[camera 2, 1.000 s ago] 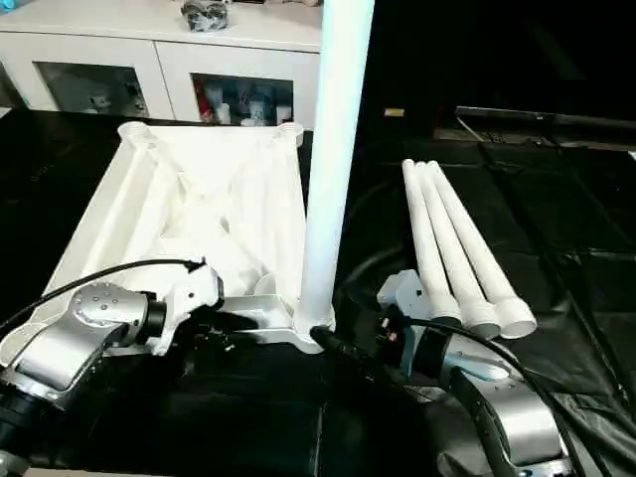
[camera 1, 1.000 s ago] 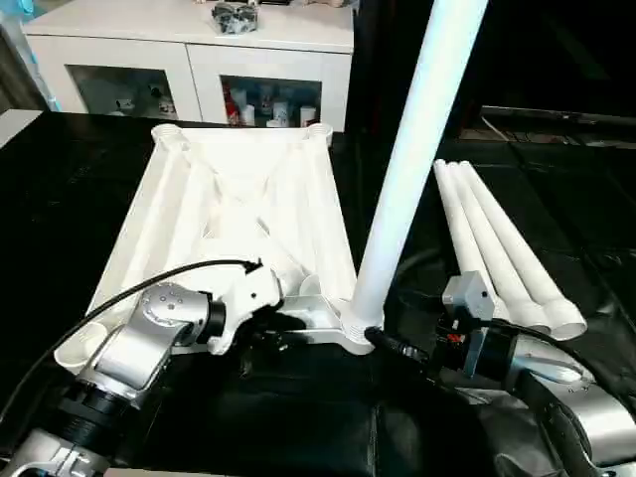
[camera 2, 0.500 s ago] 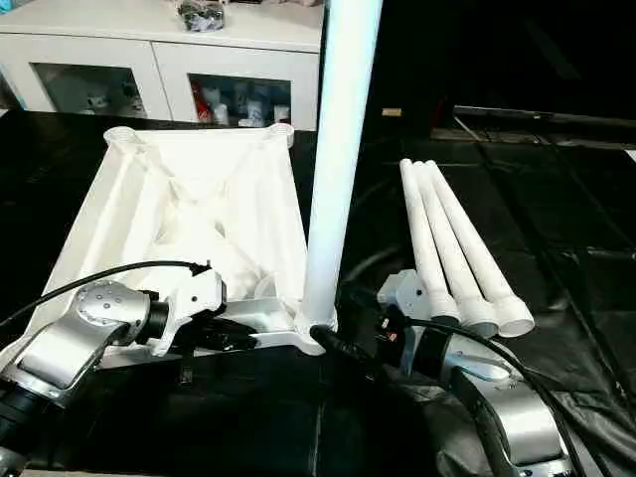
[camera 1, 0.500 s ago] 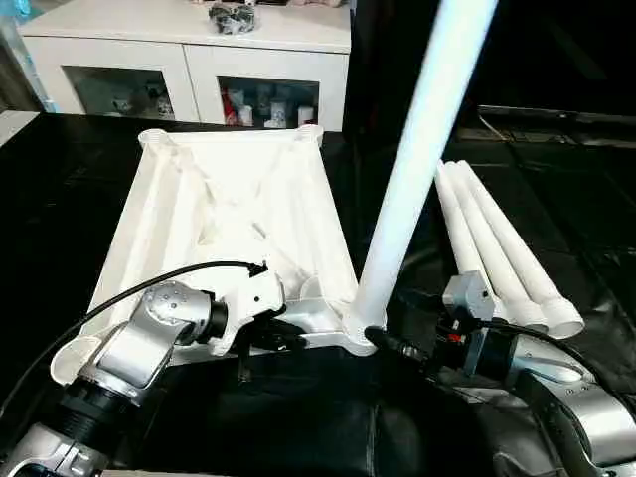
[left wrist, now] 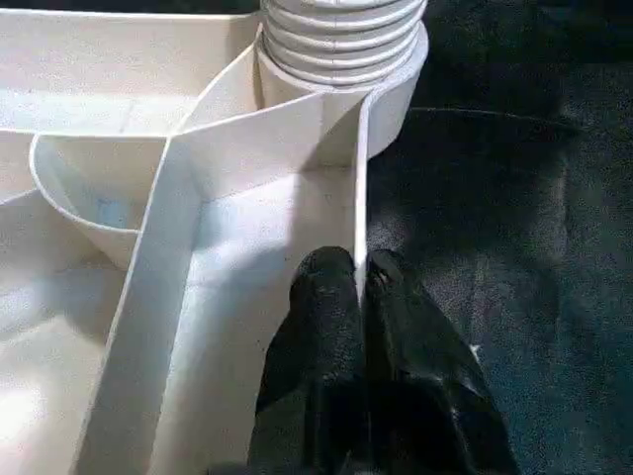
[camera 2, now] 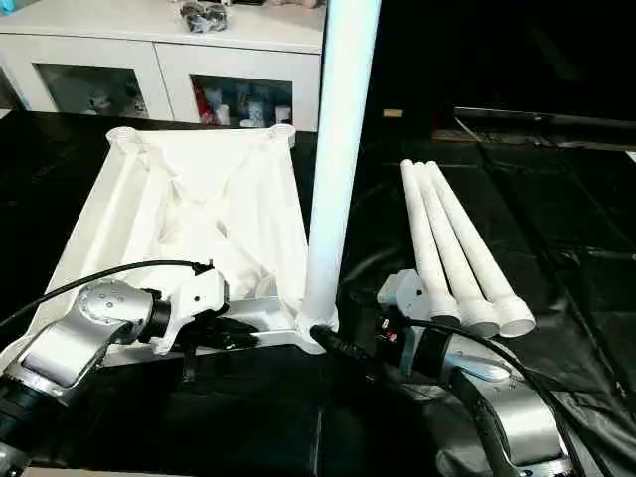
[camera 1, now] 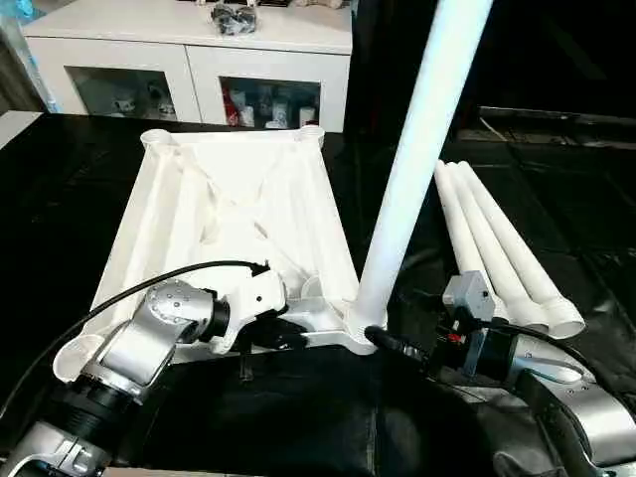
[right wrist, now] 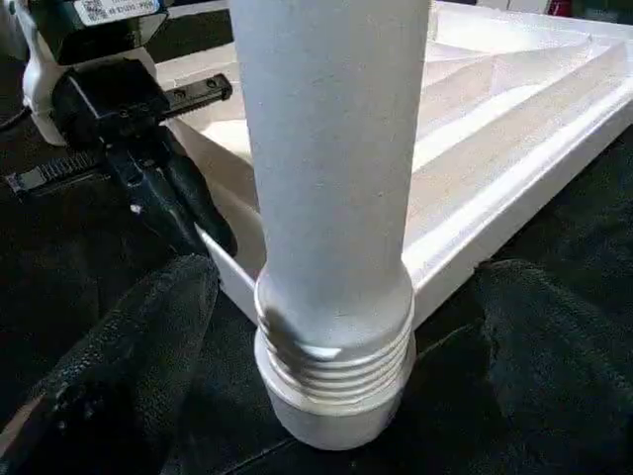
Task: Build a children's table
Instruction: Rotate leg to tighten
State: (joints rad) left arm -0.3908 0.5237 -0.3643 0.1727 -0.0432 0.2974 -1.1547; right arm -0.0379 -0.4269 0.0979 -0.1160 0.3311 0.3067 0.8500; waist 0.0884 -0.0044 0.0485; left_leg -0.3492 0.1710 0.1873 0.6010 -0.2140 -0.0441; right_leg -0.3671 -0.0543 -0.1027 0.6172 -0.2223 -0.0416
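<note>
White table top [camera 1: 234, 209] rim is pinched by left fingers [left wrist: 321, 307]; right fingers [right wrist: 129, 366] spread around upright leg [right wrist: 331, 178].

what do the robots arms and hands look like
Both forearms are rounded silver metal with black cables running along them. The left hand has two black fingers on a white wrist housing. The right hand has textured black fingers, with a grey block and red wiring behind.

white cabinet [camera 1: 199, 40] with glass doors, far edge | black cloth [camera 1: 556, 199] over work surface
</note>
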